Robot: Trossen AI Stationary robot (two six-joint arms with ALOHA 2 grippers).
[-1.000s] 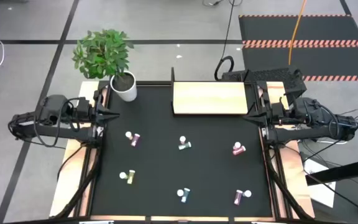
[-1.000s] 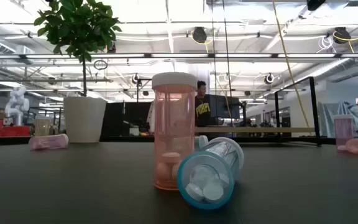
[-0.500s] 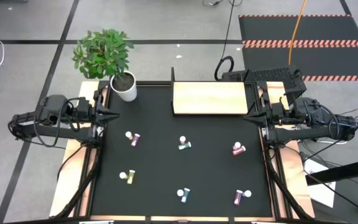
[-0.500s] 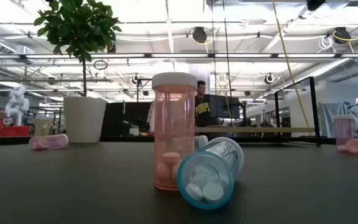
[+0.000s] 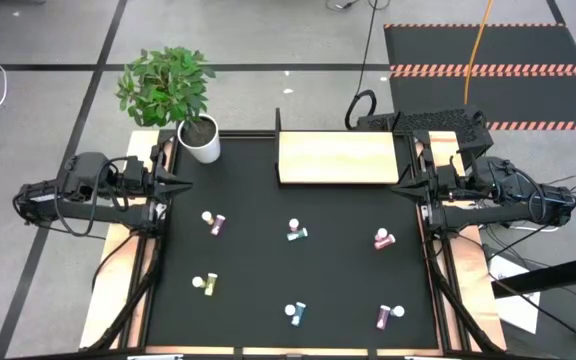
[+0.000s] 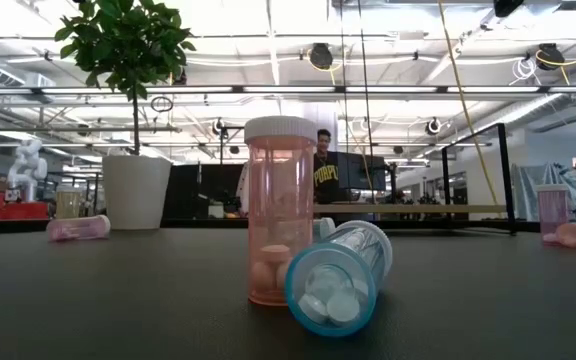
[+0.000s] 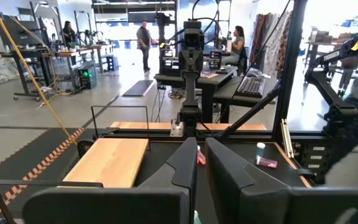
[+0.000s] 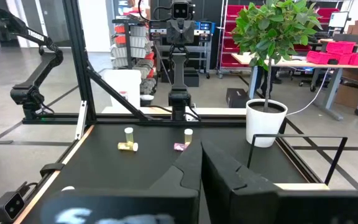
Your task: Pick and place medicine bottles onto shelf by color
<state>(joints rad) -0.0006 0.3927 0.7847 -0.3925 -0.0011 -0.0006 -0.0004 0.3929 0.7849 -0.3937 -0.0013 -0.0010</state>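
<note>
Twelve bottles are on the table. The pink bottle (image 5: pixel 215 222) is near the left gripper (image 5: pixel 181 185), just right of it. Both grippers are closed and empty; the right gripper (image 5: pixel 400 187) waits.

You get even, bright overhead light w/ soft shadows. Low view: ceiling lights (image 6: pixel 268 45) glare, bkgd slightly soft.
</note>
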